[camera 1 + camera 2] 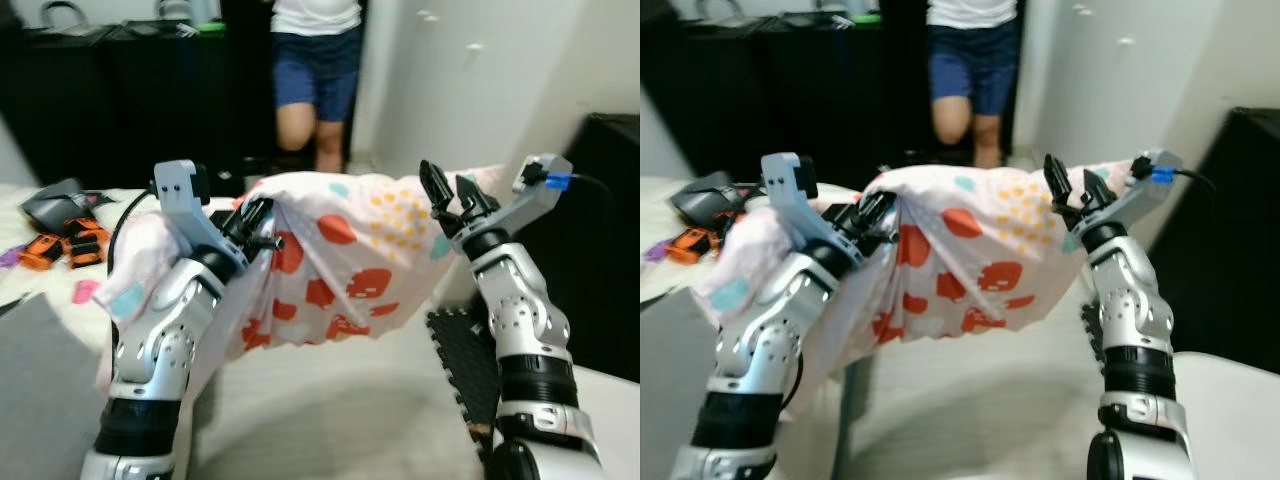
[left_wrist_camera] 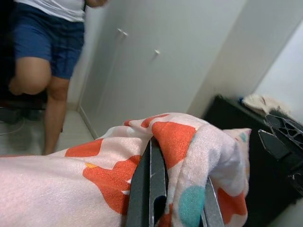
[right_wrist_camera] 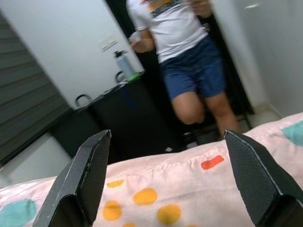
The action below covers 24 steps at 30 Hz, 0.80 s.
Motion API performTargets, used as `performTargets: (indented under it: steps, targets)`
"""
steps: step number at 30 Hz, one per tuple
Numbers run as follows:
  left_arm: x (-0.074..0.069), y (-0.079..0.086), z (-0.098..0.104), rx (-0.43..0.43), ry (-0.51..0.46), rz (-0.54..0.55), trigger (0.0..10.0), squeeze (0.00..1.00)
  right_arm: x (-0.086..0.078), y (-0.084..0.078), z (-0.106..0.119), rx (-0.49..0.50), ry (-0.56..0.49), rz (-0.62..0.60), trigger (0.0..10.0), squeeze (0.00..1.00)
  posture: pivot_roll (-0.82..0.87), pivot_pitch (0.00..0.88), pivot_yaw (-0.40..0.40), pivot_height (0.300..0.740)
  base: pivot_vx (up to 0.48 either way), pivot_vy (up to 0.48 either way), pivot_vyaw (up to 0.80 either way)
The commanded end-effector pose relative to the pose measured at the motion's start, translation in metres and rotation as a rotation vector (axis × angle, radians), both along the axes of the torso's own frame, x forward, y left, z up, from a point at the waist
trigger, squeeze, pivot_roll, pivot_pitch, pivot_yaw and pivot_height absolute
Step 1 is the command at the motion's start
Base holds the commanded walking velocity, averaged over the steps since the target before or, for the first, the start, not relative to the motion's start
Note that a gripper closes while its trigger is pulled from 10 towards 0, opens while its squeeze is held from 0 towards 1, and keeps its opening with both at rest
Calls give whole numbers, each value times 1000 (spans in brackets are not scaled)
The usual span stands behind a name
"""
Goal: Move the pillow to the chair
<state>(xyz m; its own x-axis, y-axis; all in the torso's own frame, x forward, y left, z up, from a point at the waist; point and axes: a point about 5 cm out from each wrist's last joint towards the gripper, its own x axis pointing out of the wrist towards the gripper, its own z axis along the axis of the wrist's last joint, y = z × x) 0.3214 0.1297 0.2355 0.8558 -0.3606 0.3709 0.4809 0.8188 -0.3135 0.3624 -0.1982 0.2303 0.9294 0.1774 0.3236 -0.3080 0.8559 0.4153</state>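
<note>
The pillow (image 1: 350, 255) is pale pink with red, orange and teal patches, and hangs in the air in front of me. My left gripper (image 1: 262, 225) is shut on its left part, and the fabric bunches around the black fingers (image 2: 149, 189). At the pillow's right end my right gripper (image 1: 450, 195) is open. In the right wrist view its two fingers (image 3: 90, 165) stand wide apart just above the pillow's top edge (image 3: 189, 189) without pinching it.
A person in blue shorts (image 1: 315, 70) stands in the dark doorway straight ahead. White cupboard doors (image 1: 450, 80) are to the right of it, and black furniture (image 1: 610, 230) stands at the far right. Orange toys (image 1: 60, 245) lie at the left, a black foam mat (image 1: 460, 350) below.
</note>
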Motion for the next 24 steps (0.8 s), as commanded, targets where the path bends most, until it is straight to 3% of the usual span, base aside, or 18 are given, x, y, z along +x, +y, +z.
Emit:
performTargets:
  steps: [1,12,24]
  targets:
    - [-4,1,19,0,-107,37,10000,0,2,1,-6,-12,35,-13,10000,0,3,88,7,718,0,0,-788]
    - [1,7,16,19,-84,139,10000,0,3,-1,-11,-27,69,-53,10000,0,0,89,13,718,0,0,-791]
    - [8,8,7,131,-68,230,10000,0,5,-3,-27,-43,123,-88,10000,0,4,57,25,718,0,0,-796]
